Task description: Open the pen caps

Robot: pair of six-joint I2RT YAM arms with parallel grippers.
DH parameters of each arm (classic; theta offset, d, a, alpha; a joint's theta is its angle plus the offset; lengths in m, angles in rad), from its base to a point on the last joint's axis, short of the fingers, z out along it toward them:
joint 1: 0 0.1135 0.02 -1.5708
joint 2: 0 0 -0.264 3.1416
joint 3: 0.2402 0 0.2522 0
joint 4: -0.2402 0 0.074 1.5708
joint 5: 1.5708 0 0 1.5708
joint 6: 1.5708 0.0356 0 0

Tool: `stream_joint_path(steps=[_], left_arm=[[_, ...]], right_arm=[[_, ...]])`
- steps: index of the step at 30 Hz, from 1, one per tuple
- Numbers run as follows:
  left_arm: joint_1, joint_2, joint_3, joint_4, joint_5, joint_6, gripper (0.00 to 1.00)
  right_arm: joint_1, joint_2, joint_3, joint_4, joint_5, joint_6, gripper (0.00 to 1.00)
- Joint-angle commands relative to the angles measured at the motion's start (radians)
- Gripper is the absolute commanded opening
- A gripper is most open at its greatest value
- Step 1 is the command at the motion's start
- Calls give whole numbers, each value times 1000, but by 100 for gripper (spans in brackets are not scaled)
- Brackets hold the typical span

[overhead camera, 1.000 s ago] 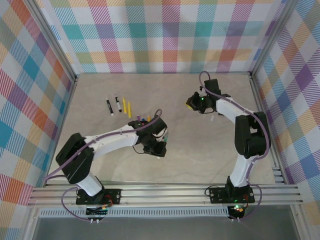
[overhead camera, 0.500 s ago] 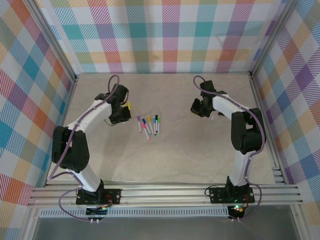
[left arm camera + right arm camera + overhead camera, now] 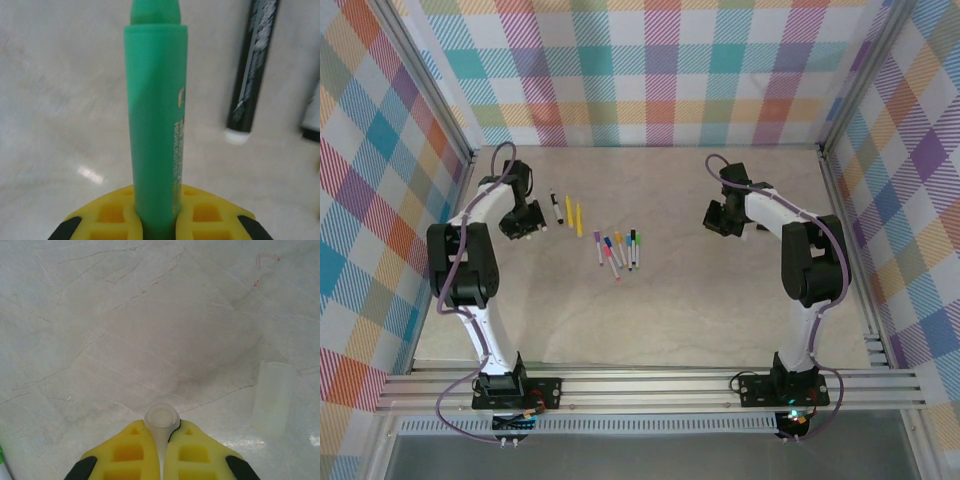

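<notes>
My left gripper (image 3: 156,200) is shut on a green pen (image 3: 155,115). The pen points away from the wrist just above the table, and its bare green tip shows at the top. In the top view this gripper (image 3: 523,224) sits at the far left beside a black pen (image 3: 557,208) and two yellow pens (image 3: 574,214). My right gripper (image 3: 161,432) is shut on a clear pen cap (image 3: 161,419), seen end-on. A second clear cap (image 3: 272,397) lies on the table to its right. In the top view the right gripper (image 3: 718,218) is right of the middle.
Several white-barrelled pens with coloured ends (image 3: 617,250) lie in a loose row at the table's middle. A black pen (image 3: 250,75) lies right of the green one, another dark pen (image 3: 312,120) at the frame edge. Checked walls enclose the table.
My left arm has swung from the table's middle out to the far left, carrying the green pen and uncovering the row of pens. The right gripper has come down a little, shifted slightly and turned.
</notes>
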Motion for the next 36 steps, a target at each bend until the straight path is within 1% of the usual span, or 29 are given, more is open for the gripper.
stream_joint_path(steps=[1,4,7,10,12,15,16,20,22,27,30,33,35,36], left_arm=[[-2,77,70,3,38,24,0],[-2,137,102,-16,12,20,0],[-1,160,99,-13,-23,19,0],[-2,175,96,-3,-12,19,2],[-2,185,99,-1,-13,19,5],[-2,193,99,1,-19,21,14],[-2,193,99,2,-21,21,15],[-6,190,96,13,-19,26,26],[-11,189,99,15,-19,28,29],[-27,179,110,7,-27,28,32],[-45,164,114,4,-35,28,33],[-65,149,125,-11,-52,28,33],[-74,131,129,-14,-57,24,34],[-80,119,132,-18,-62,20,34]], right_arm=[[2,12,15,-33,20,-14,0],[2,10,9,-37,30,-16,0],[2,4,1,-41,41,-19,0],[2,-4,-10,-45,63,-24,0],[1,-5,-7,-55,83,-25,0],[1,-4,-8,-69,107,-26,0],[2,-2,-9,-74,115,-25,0],[2,5,-12,-83,148,-21,1],[2,10,-9,-88,164,-21,4],[1,22,-7,-97,196,-22,11],[2,29,-6,-101,224,-23,14],[2,36,1,-112,246,-25,21],[1,35,0,-109,251,-29,30],[1,32,-1,-107,250,-32,32]])
